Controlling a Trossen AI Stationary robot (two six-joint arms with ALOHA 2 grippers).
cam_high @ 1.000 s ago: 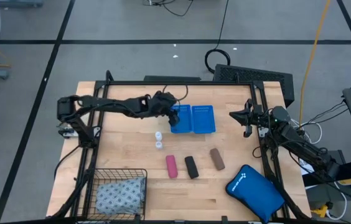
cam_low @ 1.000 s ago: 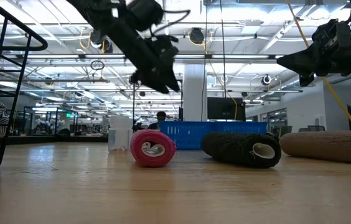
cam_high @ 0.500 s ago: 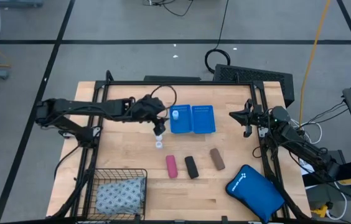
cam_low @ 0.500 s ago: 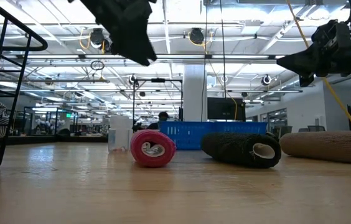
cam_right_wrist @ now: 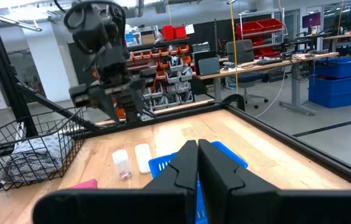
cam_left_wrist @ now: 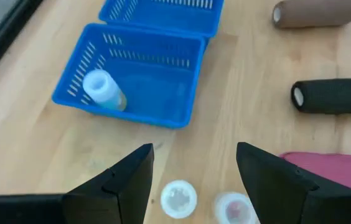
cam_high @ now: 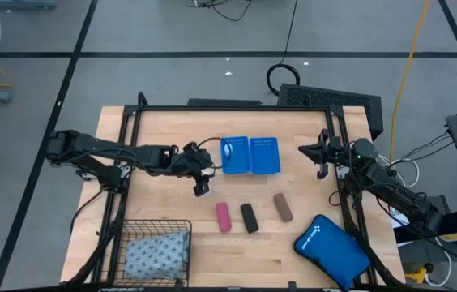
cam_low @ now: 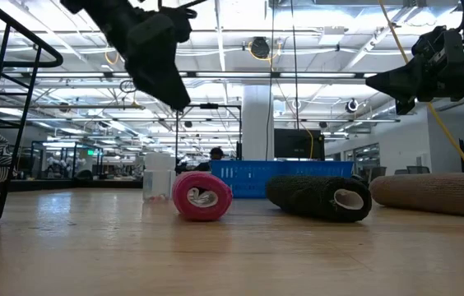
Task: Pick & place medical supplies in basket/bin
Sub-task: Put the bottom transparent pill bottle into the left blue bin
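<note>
My left gripper (cam_left_wrist: 194, 149) is open and hovers just above two white vials (cam_left_wrist: 178, 198) (cam_left_wrist: 233, 206) standing on the table; in the high view the left gripper (cam_high: 202, 185) covers them. A third vial (cam_high: 228, 150) lies on its side in the left compartment of the blue tray (cam_high: 262, 165). The pink roll (cam_high: 224, 216), black roll (cam_high: 249, 217) and brown roll (cam_high: 283, 208) lie on the wood. The dotted soft pack (cam_high: 157, 253) lies in the black wire basket (cam_high: 123, 231). My right gripper (cam_right_wrist: 197, 155) is shut and waits at the table's right edge.
The large blue zip pouch (cam_high: 331, 247) lies at the near right corner. A black frame (cam_high: 237, 108) borders the table. Bare wood lies between the basket and the rolls and along the table's left side.
My left gripper has drawn back from over the blue tray toward the near edge and now stands over the two vials on the table. With the gripper gone from it, a vial shows lying in the tray's left compartment.
</note>
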